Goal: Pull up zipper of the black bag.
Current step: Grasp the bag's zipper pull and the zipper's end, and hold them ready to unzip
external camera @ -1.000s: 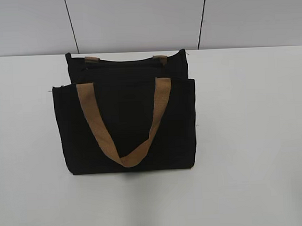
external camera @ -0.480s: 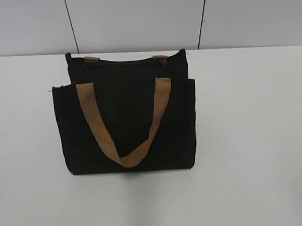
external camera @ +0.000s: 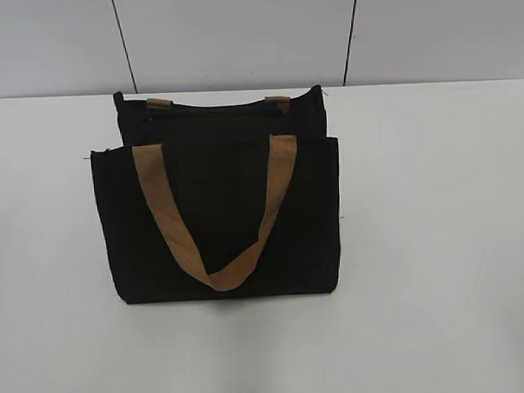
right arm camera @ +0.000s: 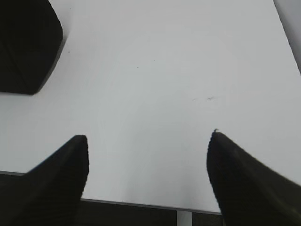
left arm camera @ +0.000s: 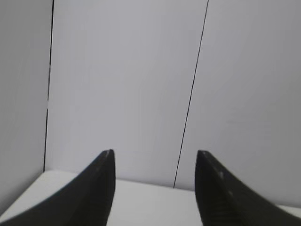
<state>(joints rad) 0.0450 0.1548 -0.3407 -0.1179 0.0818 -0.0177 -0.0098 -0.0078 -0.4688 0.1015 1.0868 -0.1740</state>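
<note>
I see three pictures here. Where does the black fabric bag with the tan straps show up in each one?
Exterior view: black fabric bag stands mid-table, slightly left of centre.
Left wrist view: not in it; only the wall, a strip of table and pincer tips.
Right wrist view: one bag corner at upper left.
Shared landmark: the white table, seen in all three.

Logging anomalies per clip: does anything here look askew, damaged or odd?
Nothing stands out. The black bag stands upright on the table, its front strap handle hanging down the face. Both grippers are open, away from it.
</note>
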